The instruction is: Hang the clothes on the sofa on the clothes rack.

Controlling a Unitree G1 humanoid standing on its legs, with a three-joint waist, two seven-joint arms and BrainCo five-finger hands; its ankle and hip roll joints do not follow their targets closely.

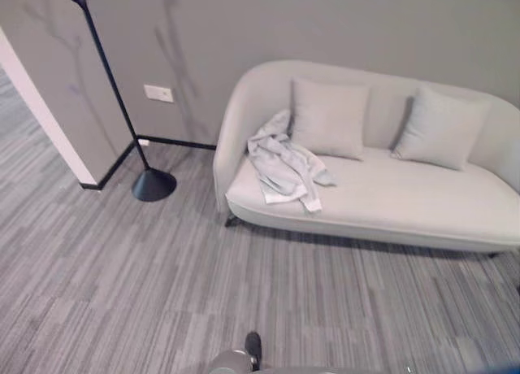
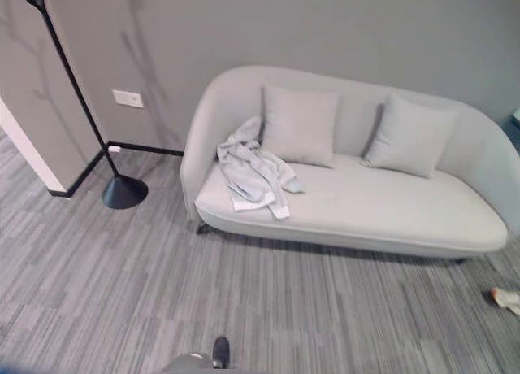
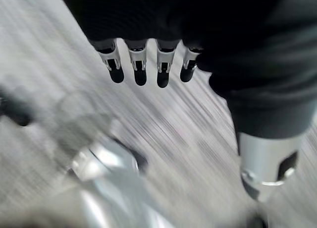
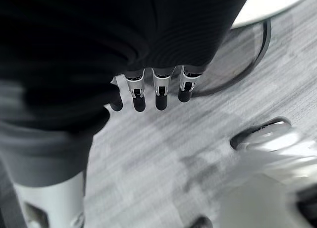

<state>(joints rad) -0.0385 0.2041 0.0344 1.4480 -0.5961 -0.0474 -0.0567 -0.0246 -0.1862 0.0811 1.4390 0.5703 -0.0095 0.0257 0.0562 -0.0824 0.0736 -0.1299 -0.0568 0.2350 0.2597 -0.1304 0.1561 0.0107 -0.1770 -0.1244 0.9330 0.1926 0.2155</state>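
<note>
None of the job looks done yet. One pale garment (image 1: 284, 167) lies crumpled on the left end of the sofa (image 1: 422, 203), draped partly up against the armrest and just beside the nearer of two cushions (image 1: 328, 118). The black clothes rack (image 1: 114, 97) stands bare on its round base by the wall corner, well apart from the sofa. The left hand (image 3: 148, 64) hangs over the carpet (image 1: 122, 284) with fingers straight, side by side, gripping nothing. The right hand (image 4: 148, 91) hangs the same way, loose and empty. Everything is left, I'd say: reaching the sofa, picking the garment up, carrying it over, hooking it on.
</note>
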